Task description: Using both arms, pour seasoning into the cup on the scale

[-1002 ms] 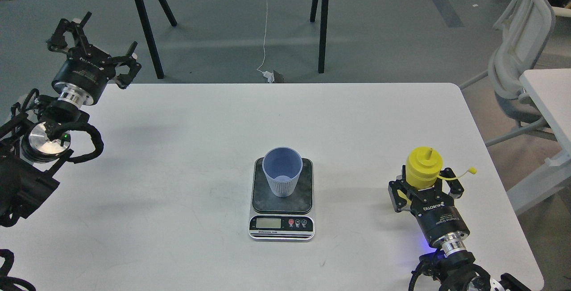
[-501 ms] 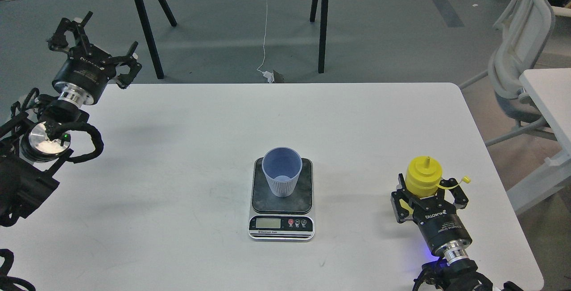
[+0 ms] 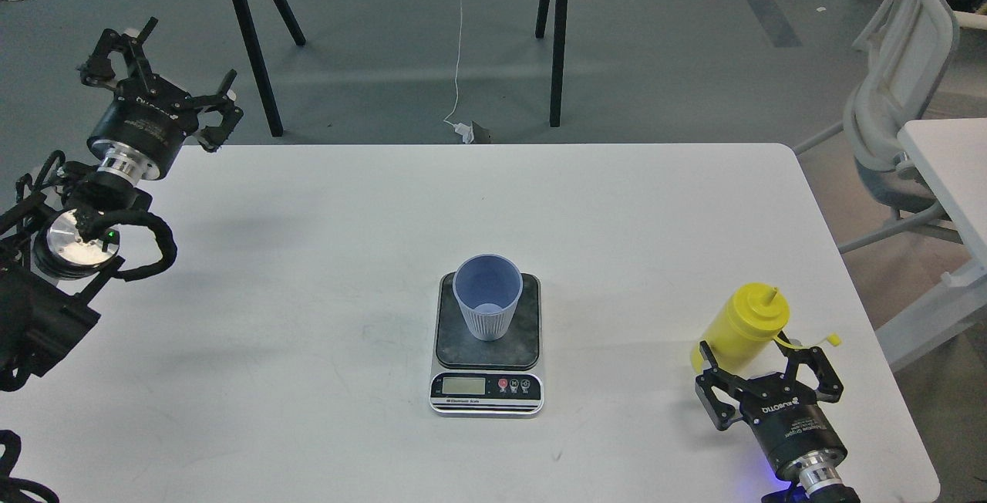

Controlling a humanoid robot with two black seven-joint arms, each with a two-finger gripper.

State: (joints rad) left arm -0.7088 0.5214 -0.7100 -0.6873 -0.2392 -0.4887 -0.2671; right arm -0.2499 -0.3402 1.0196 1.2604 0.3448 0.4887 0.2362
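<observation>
The light blue-grey ribbed cup (image 3: 487, 304) stands upright on the dark platform of the scale (image 3: 452, 341) at the table's middle front. The yellow seasoning bottle (image 3: 745, 324) stands on the table at the front right, cap off and hanging to its right by the tether. My right gripper (image 3: 763, 364) is open just on the near side of the bottle's base. Its fingers are spread wider than the bottle and do not squeeze it. My left gripper (image 3: 163, 65) is open and empty, raised over the table's far left corner.
The white table (image 3: 308, 256) ends close to the right of the bottle. A white office chair (image 3: 894, 102) and a second white table (image 3: 952, 167) stand to the right. Black trestle legs (image 3: 250, 40) stand on the floor behind.
My right gripper has lowered the bottle, opened its fingers and drawn back toward me. The bottle now stands free on the table. The left arm has barely moved.
</observation>
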